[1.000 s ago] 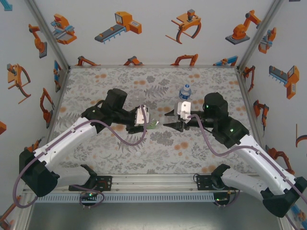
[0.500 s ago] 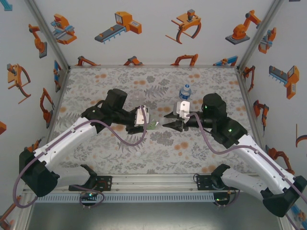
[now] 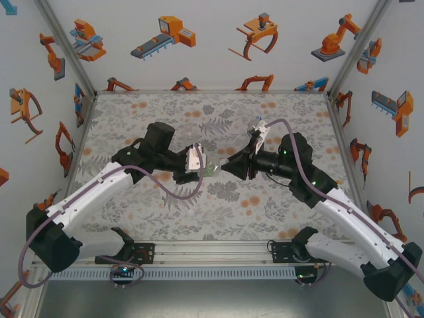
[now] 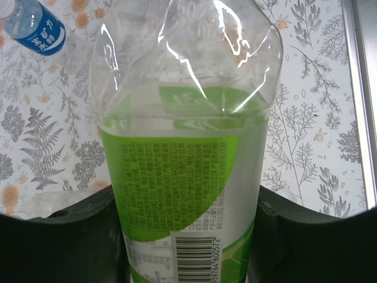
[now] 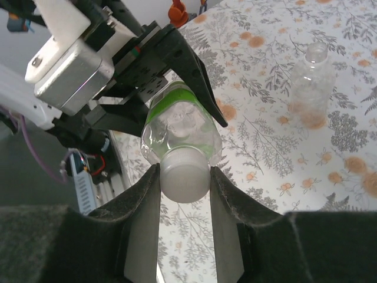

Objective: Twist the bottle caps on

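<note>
A green-labelled bottle (image 4: 185, 177) lies sideways in the air between the two arms, with my left gripper (image 4: 187, 203) shut on its body. In the right wrist view a white bottle cap (image 5: 184, 181) sits on that bottle's neck. My right gripper (image 5: 184, 175) is shut on the cap, one finger on each side. From above, the left gripper (image 3: 203, 171) and the right gripper (image 3: 224, 165) meet nose to nose over the middle of the table, the green bottle (image 3: 211, 171) between them.
A blue-labelled bottle (image 4: 35, 26) stands on the flower-print table (image 3: 146, 119) at the far side, behind my right wrist. A plain clear bottle (image 5: 312, 76) stands upright with an open neck. The enclosure walls (image 3: 371, 79) close in both sides.
My right wrist has rolled about its axis with the fingers on the cap, so its camera block now points toward the far side. The fingers closed a little. The left arm has stayed still.
</note>
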Motion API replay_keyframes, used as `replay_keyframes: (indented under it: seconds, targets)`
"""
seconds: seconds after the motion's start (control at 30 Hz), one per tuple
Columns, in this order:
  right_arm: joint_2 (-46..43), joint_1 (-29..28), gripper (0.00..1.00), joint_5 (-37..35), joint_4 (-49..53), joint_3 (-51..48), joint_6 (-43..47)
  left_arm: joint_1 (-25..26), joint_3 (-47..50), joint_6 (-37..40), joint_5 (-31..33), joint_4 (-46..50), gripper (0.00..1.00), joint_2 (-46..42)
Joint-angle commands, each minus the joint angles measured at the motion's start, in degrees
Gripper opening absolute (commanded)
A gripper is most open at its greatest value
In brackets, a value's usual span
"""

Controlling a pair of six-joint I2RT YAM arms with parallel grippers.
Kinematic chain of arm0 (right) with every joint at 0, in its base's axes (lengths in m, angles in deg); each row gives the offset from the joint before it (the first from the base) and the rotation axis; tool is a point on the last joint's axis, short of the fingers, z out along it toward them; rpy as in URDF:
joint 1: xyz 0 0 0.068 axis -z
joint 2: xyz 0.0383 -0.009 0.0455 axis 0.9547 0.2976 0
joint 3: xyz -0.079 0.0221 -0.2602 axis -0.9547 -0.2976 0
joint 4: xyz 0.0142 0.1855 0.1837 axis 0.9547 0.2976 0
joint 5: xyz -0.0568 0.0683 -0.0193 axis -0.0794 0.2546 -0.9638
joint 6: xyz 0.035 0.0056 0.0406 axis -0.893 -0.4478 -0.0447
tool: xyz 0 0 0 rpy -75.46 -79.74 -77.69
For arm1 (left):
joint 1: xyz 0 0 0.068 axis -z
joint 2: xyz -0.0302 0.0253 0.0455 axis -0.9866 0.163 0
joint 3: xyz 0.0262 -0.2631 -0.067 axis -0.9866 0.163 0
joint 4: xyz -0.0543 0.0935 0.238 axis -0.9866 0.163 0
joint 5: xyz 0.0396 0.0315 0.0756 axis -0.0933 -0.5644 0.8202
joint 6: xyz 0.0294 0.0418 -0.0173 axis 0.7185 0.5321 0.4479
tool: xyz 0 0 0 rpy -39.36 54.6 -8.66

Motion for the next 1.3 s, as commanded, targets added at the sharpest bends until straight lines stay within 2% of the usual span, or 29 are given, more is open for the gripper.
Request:
replay_keyframes:
  seconds: [0.0,0.03,0.07,0.17,0.23,0.37,0.47,0.57,0.87,1.13,1.27]
  targets:
    - [-0.4,-0.7,0.27,-6.6,1.1,1.9,-8.7,0.3,0.0,-0.9,-1.3,-3.4,0.00,-1.6]
    - [-0.1,-0.7,0.37,-8.2,2.6,2.8,-10.4,0.2,0.0,-1.3,-0.6,-3.6,0.00,-1.6]
    - [0.4,-0.7,0.43,-9.5,4.0,3.8,-12.6,0.2,0.0,-1.7,0.4,-3.8,0.00,-1.5]
    - [1.9,-0.7,0.51,-14.6,9.0,6.0,-21.6,0.2,-0.1,-3.0,4.0,-4.5,0.00,-1.4]
    - [2.7,-0.7,0.54,-16.4,11.6,6.4,-29.5,0.2,-0.1,-3.3,5.7,-4.7,0.00,-1.4]
    - [4.3,-0.6,0.55,-12.8,7.8,4.4,-40.2,0.2,-0.1,-3.9,7.4,-5.2,0.00,-1.1]
    - [5.3,-0.6,0.55,-10.5,1.7,1.8,-46.5,0.2,-0.2,-4.1,7.9,-5.4,0.00,-1.1]
    - [5.4,-0.6,0.55,-10.9,-2.9,-0.3,-49.0,0.2,-0.1,-4.1,7.7,-5.4,0.00,-1.1]
    - [4.1,-0.6,0.52,-15.0,-2.7,-1.4,-48.3,0.3,-0.1,-3.3,6.8,-4.5,0.00,-0.6]
    - [5.3,-0.6,0.39,-14.2,-2.0,-0.1,-46.0,0.4,-0.6,-3.0,6.8,-3.3,0.00,0.3]
    - [5.9,-0.6,0.28,-14.3,-1.6,0.2,-45.2,0.4,-0.6,-3.0,6.8,-3.3,0.02,0.3]
